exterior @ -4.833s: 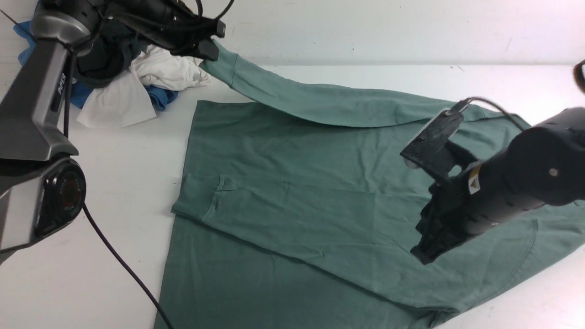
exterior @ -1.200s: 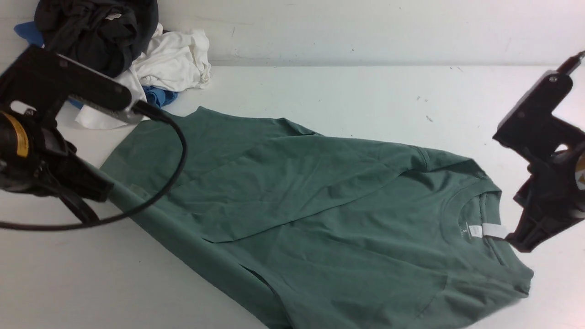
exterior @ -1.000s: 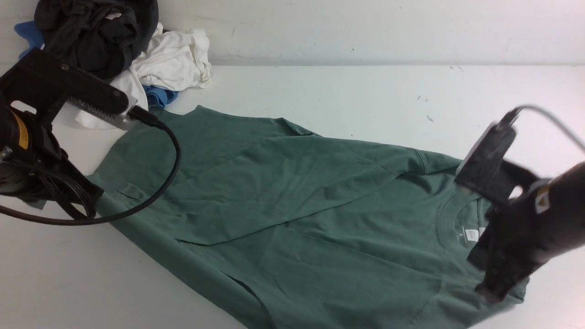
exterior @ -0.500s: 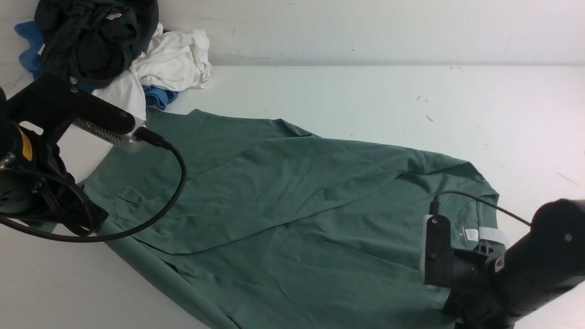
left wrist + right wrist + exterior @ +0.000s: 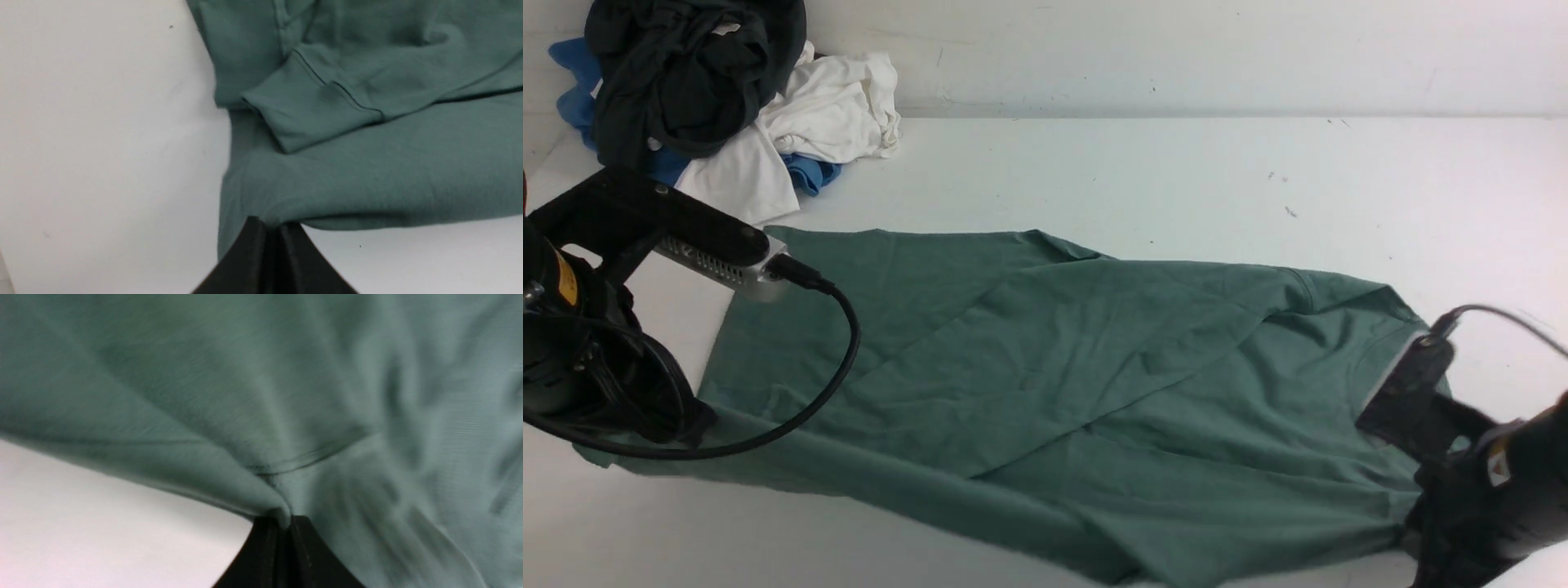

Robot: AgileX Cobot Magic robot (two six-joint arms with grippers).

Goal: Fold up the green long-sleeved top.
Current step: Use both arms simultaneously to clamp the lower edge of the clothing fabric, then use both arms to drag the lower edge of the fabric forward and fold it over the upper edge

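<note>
The green long-sleeved top point(image 5: 1045, 384) lies stretched across the table from near left to near right, sleeves folded in over its body. My left gripper point(image 5: 272, 225) is shut on the top's edge at its left end, close to a ribbed cuff point(image 5: 314, 114). In the front view the left wrist point(image 5: 580, 351) hides those fingers. My right gripper point(image 5: 283, 520) is shut on a fold of the top point(image 5: 261, 416) at its right end, by the shoulder. The right arm point(image 5: 1494, 490) stands at the near right corner and covers the neck opening.
A pile of bunched garments sits at the back left: black point(image 5: 694, 73), white point(image 5: 825, 106) and blue point(image 5: 809, 175). The wall runs along the back of the table point(image 5: 1176, 163). The left arm's black cable point(image 5: 845, 343) loops over the top's left part.
The right gripper came down at the top's neck end and shut on it. Both arms drew the top nearer, and it now lies more level across the table.
</note>
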